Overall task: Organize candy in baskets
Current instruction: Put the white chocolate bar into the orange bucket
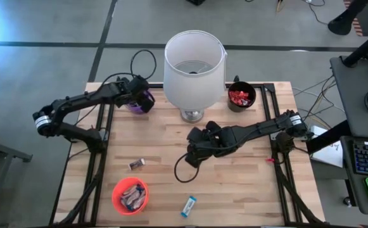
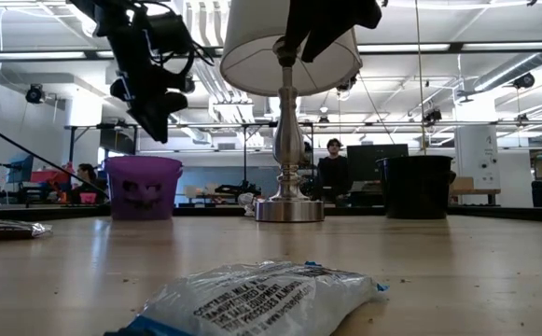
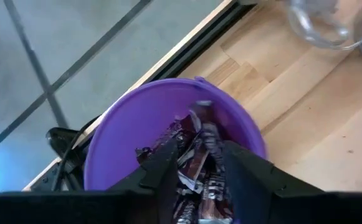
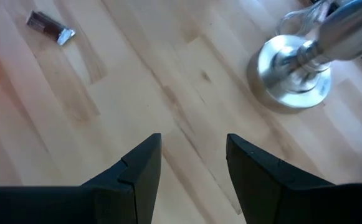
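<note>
Dropping dark candy (image 3: 199,168) into purple basket (image 3: 131,134), left gripper (image 3: 196,180) parted; right gripper (image 4: 190,168) open mid-table; next I'll fetch brown bar (image 1: 137,164).

small print on blue-and-white candy wrapper (image 2: 261,297), not legible

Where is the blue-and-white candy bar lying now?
In the high view the blue-and-white candy bar lies alone near the table's front edge, to the right of the orange-red basket, well apart from both arms.
</note>
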